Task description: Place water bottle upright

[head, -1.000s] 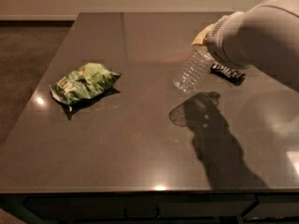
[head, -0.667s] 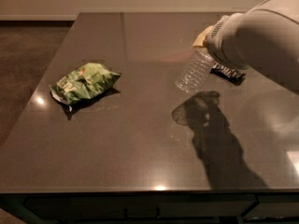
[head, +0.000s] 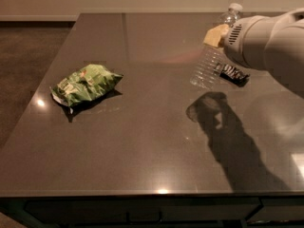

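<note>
The water bottle (head: 207,69) is clear and ribbed. It hangs tilted above the right rear part of the dark table (head: 142,146), base down-left and white cap (head: 234,7) up-right, just showing over the arm. My gripper (head: 217,36) is shut on the bottle's upper part, with a tan finger pad (head: 214,34) against it. The white arm comes in from the right and hides the bottle's label. The bottle's shadow (head: 209,109) lies on the table below it.
A green chip bag (head: 85,83) lies at the left of the table. A dark wrapped snack bar (head: 233,73) lies just behind and to the right of the bottle's base. The table's left edge borders a dark floor.
The bottle has swung toward upright in my grip: its base has moved slightly right and its cap now shows above the arm. The arm has shifted a little to the right.
</note>
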Motion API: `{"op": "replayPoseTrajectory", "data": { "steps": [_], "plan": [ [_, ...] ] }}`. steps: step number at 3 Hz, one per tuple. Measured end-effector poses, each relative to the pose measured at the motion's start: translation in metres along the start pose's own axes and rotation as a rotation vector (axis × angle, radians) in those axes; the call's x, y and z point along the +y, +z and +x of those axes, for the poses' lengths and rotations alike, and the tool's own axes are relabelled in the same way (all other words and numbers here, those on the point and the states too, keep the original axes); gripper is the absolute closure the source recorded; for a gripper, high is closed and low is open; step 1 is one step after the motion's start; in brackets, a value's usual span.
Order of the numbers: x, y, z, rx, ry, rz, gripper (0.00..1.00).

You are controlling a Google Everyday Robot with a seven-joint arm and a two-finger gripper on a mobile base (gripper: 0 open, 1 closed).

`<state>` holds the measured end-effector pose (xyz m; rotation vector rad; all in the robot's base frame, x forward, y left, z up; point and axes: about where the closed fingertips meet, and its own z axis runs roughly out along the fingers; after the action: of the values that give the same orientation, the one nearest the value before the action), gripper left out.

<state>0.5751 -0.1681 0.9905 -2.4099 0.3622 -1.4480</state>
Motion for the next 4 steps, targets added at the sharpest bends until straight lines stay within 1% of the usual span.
{"op": "replayPoseTrajectory", "data": {
  "steps": [1,2,3,4],
  "plan": [
    [-0.011,0.002,0.001,0.048,-0.032,0.103,1.00],
    [-0.036,0.009,-0.010,0.102,-0.062,0.217,1.00],
    [-0.058,0.018,-0.024,0.179,-0.203,0.288,1.00],
    [-0.061,0.018,-0.034,0.269,-0.360,0.320,1.00]
  ]
}}
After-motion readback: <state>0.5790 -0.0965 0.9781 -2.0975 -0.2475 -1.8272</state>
